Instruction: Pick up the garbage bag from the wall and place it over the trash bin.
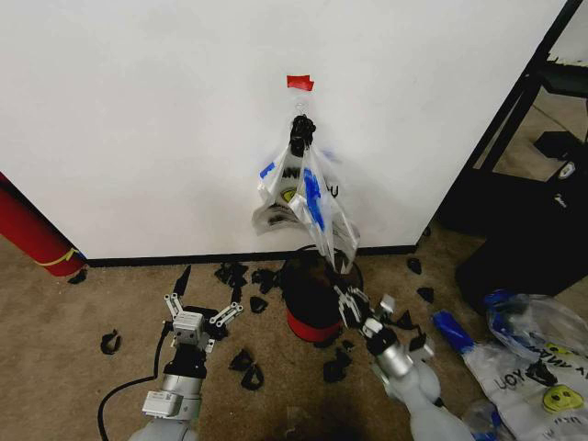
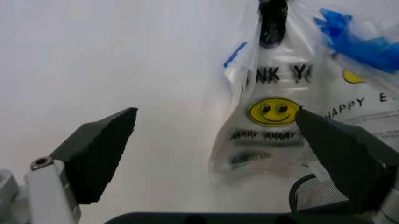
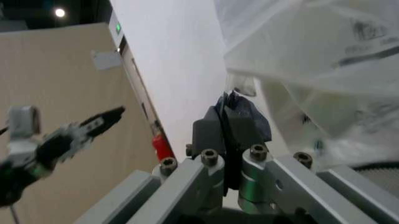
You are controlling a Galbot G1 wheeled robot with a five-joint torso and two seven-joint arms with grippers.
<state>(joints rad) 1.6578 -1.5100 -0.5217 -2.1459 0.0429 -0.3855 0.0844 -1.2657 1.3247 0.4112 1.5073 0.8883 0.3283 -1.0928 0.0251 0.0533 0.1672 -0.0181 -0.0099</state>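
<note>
Both arms low over carpet, left gripper [image 1: 198, 315] spread wide and empty, right gripper [image 1: 354, 299] pinching garbage bag [image 1: 317, 207] bottom corner, bag hanging on wall [image 1: 147, 119] above trash bin [image 1: 310, 299].

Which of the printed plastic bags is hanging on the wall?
The garbage bag with blue tape, hung below the red tape piece; the other printed bags lie on the carpet.
</note>
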